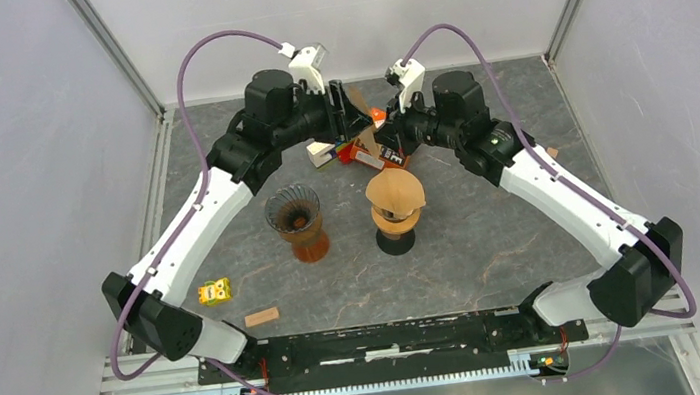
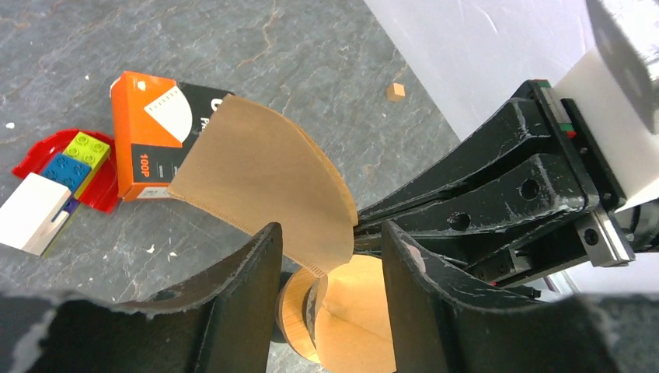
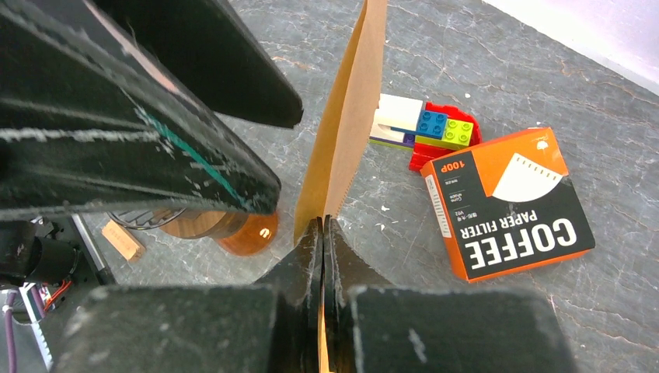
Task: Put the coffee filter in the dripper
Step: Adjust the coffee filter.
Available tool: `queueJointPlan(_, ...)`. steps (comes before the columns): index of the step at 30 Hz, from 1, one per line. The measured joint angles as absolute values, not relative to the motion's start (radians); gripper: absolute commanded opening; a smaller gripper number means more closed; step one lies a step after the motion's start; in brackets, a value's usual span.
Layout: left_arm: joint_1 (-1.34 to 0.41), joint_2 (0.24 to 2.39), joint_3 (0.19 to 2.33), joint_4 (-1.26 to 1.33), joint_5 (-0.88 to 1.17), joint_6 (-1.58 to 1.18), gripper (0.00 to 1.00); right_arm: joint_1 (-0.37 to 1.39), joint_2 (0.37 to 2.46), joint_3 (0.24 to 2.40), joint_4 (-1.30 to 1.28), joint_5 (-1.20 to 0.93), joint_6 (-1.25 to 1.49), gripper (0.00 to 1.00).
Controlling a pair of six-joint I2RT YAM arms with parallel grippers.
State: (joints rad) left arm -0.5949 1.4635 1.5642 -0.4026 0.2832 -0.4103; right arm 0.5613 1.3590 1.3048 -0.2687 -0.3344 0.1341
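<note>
The right claw is closed on a brown paper cone filter, pinching it at one corner with both jaws pressed flat together. The filter stands up from that grip in the air above the far middle of the dark grey stone-patterned surface, beyond both drippers and not in either of them. In the right wrist view it shows edge-on, as a thin upright sheet.

The left claw faces it with its jaws spread apart and grips nothing. The filter's lower corner hangs over the gap between the jaws, but I cannot tell whether they touch the paper.

Nearer the arm bases, the amber ribbed glass dripper stands upright on the surface, with its cone showing no paper. Just to its right stands a wooden dripper on a black base, with a brown filter seated in its top.

Below the raised filter lies an orange and black cardboard box printed "COFFEE PAPER FILTER", flat on the surface. Beside it is a red plastic tray holding blue and green toy bricks, and a white rectangular block touches that tray. A yellow toy brick and a small flat wooden block lie near the left arm's base, well apart from the drippers.
</note>
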Motion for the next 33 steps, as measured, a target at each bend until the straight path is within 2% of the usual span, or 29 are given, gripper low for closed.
queueJointPlan(18, -0.641, 1.51, 1.594, -0.484, 0.13, -0.387, 0.51, 0.563, 1.376, 1.315, -0.272, -0.327, 0.134, 0.0)
queueJointPlan(33, -0.642, 1.517, 1.595, -0.484, 0.109, -0.379, 0.36, 0.57, 1.376, 1.322, -0.272, -0.308, 0.133, 0.0)
